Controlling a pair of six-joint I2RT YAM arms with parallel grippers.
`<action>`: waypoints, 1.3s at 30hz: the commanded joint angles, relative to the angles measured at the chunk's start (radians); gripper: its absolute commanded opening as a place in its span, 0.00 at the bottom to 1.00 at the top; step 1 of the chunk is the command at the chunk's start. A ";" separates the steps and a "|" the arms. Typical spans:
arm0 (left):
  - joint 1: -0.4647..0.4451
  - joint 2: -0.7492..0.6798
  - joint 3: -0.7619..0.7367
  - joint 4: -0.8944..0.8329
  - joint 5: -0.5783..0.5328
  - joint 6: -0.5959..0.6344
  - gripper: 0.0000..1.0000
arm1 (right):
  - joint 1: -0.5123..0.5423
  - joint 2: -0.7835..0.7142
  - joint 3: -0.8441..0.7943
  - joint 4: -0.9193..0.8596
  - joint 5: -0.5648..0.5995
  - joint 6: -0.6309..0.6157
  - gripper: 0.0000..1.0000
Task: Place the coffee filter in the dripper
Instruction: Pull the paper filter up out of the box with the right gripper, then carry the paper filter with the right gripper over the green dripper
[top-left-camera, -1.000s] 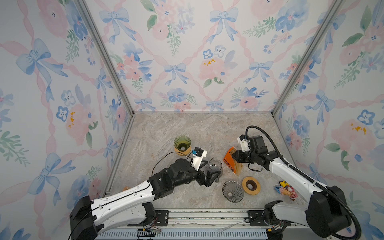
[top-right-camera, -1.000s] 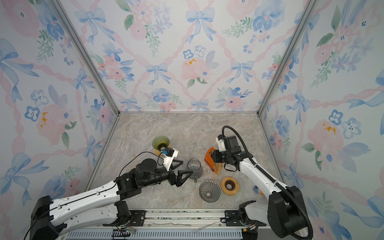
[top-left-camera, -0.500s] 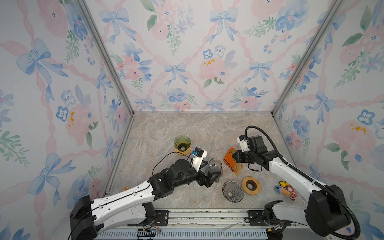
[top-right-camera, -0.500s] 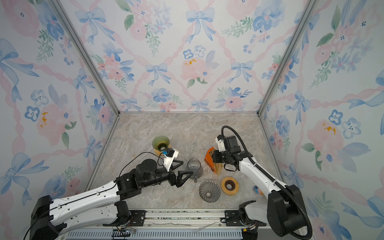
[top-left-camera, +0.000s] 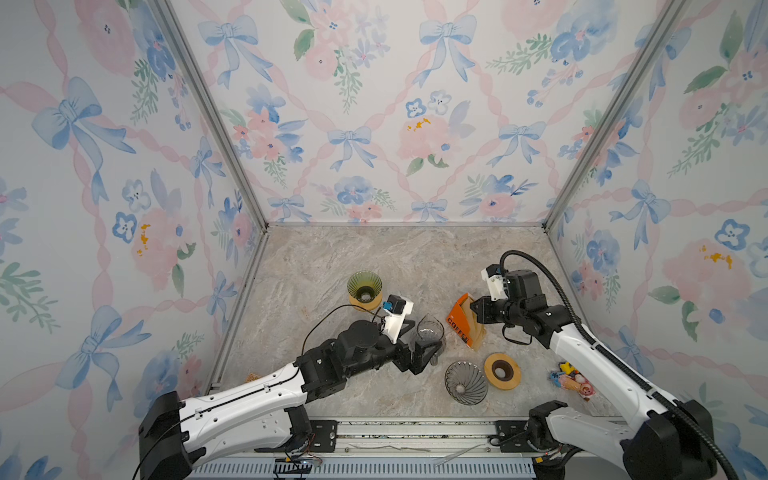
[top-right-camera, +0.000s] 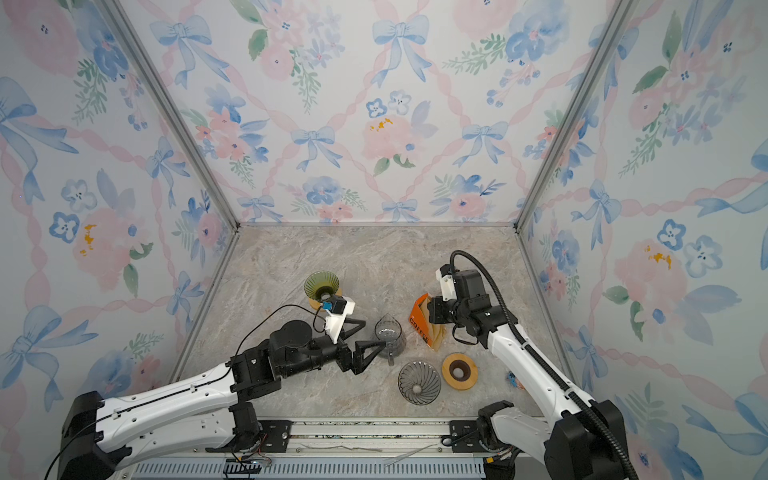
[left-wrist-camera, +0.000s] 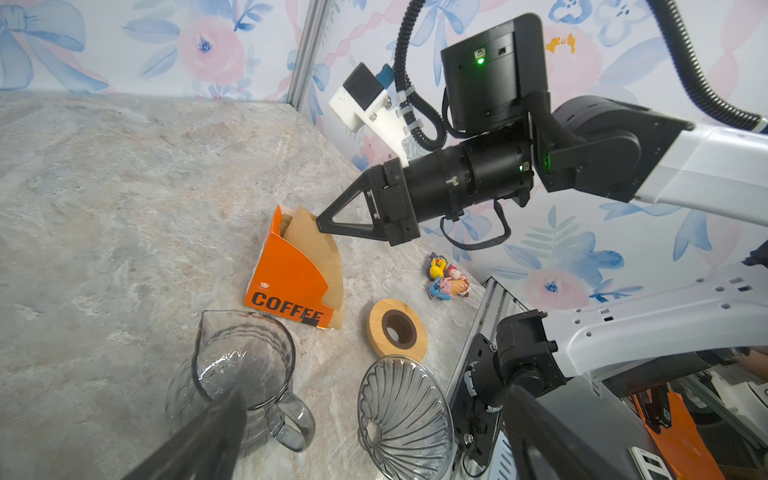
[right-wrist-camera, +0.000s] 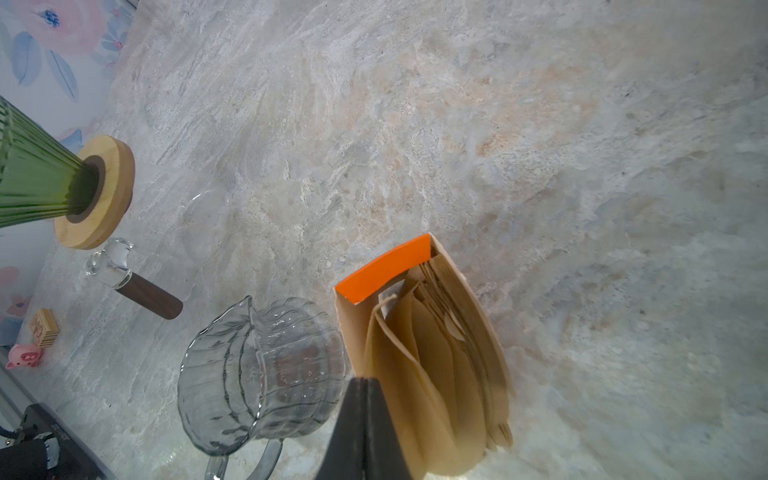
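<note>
Brown coffee filters (right-wrist-camera: 415, 374) stand in an orange COFFEE box (top-left-camera: 457, 322) right of centre. My right gripper (top-left-camera: 473, 309) is shut on the upper edge of the front filter (left-wrist-camera: 316, 249), its tips (right-wrist-camera: 365, 382) at the box's open top. A clear grey dripper (top-left-camera: 465, 382) lies on the table near the front edge, empty. A green dripper (top-left-camera: 365, 286) sits on a wooden base further back. My left gripper (top-right-camera: 374, 332) hangs open beside the glass carafe (top-left-camera: 430, 332), holding nothing; in the left wrist view its fingers (left-wrist-camera: 199, 436) frame the carafe and the grey dripper (left-wrist-camera: 405, 411).
A wooden ring (top-left-camera: 502, 371) lies right of the grey dripper. Small toys (top-left-camera: 571, 378) sit at the front right. In the right wrist view a glass piece with a dark wooden handle (right-wrist-camera: 133, 282), a wooden block (right-wrist-camera: 45, 328) and a pink pig (right-wrist-camera: 25, 355) lie beyond the carafe.
My right gripper's jaws have closed at the top of the filter stack. That arm has risen a little; my left arm has hardly moved.
</note>
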 joint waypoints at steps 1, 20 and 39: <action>-0.004 -0.029 0.002 0.002 -0.034 0.009 0.98 | 0.011 -0.028 0.040 -0.055 0.036 -0.004 0.05; 0.173 -0.098 0.176 -0.343 -0.076 0.037 0.98 | 0.249 -0.060 0.329 -0.278 0.322 -0.060 0.05; 0.649 -0.154 0.256 -0.617 0.243 0.171 0.98 | 0.531 0.342 0.780 -0.274 0.392 -0.071 0.05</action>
